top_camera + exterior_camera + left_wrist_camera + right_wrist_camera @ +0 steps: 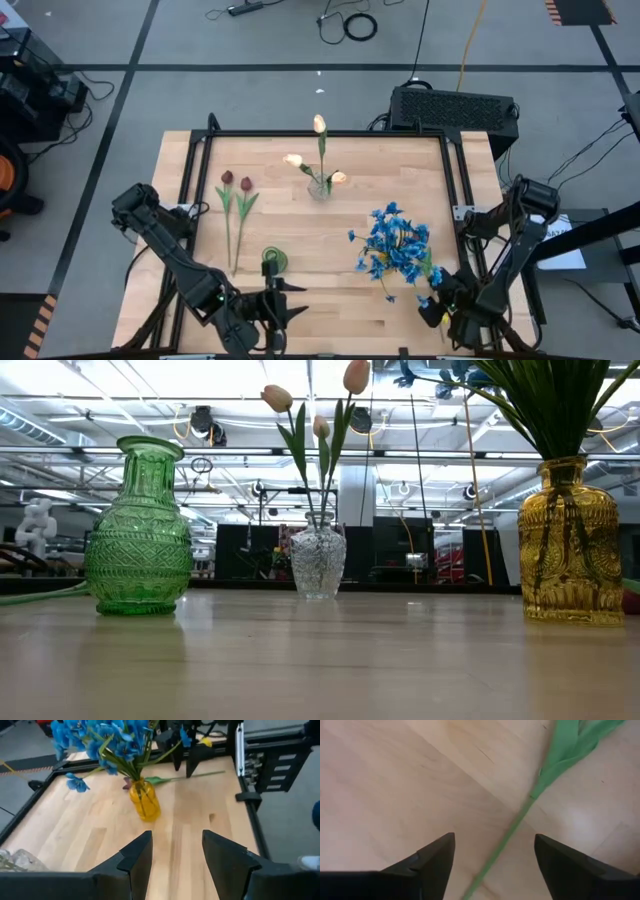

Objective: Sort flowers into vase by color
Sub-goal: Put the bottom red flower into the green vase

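A dark red tulip lies flat on the wood near the table's right near corner, its stem [512, 827] and leaf [570, 745] running between the fingers of my open right gripper [495, 855] [432, 308], which hovers over it without touching. Its bloom [127, 783] shows behind the yellow vase [144, 802]. That vase holds the blue flowers [398, 245]. Two more dark red tulips [236, 184] lie flat toward the left. The cream-peach tulips [318, 150] stand in the clear vase [318, 560]. The green vase [273, 260] holds nothing. My open left gripper [177, 855] [290, 300] waits at the near edge.
The three vases stand apart across the table's middle, with bare wood [320, 660] in front of them. A black rail frame [455, 180] borders the tabletop. The blue blooms overhang the wood close to my right arm [510, 250].
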Controlling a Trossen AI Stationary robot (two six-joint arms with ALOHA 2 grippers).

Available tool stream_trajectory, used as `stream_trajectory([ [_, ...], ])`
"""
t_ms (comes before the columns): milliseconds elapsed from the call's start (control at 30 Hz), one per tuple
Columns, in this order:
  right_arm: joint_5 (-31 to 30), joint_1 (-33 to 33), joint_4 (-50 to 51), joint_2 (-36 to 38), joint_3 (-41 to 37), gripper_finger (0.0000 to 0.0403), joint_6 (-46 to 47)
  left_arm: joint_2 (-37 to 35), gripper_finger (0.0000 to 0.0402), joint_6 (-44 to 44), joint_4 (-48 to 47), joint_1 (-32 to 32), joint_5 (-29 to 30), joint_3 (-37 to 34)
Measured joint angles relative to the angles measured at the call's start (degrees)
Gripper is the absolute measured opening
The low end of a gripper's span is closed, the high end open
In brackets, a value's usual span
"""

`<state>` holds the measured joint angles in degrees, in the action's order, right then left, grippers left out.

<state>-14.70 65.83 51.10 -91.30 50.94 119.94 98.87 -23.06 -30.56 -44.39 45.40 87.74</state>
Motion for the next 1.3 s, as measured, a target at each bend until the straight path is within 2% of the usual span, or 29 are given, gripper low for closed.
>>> stream_trajectory([
  [167, 0.6, -0.3, 0.5, -1.6, 0.0, 0.0243, 0.4, 0.0, 0.0180, -2.1, 0.3, 0.0, 0.6, 0.0],
  [333, 3.9, -1.0, 2.8, -4.3, 0.0, 0.0217, 0.6, 0.0, 0.0180, -2.2, 0.3, 0.0, 1.4, 0.0],
  [533, 4.9, -1.7, 0.8, -6.5, 0.2, 0.0176, -1.5, 0.0, 0.0180, -2.2, 0.6, 0.1, 1.6, 0.0],
  [700, 4.8, -1.7, -0.1, -6.5, 0.2, 0.0123, -1.1, 0.4, 0.0180, -2.2, 0.6, 0.1, 1.6, 0.0],
  [967, 4.7, -1.7, -2.1, -6.6, 0.1, 0.0013, 0.9, 0.4, 0.0180, -2.1, 0.6, 0.1, 1.6, 0.0],
  [1200, 3.3, -1.7, -1.8, -6.7, 0.4, 0.0002, 4.0, 0.4, 0.0180, -2.1, 0.6, 0.1, 1.6, 0.0],
  [1300, 3.5, -2.3, 3.3, -7.1, 2.3, 0.0001, 4.7, 0.4, 0.0180, -1.5, 0.5, 0.1, 1.6, 0.0],
])
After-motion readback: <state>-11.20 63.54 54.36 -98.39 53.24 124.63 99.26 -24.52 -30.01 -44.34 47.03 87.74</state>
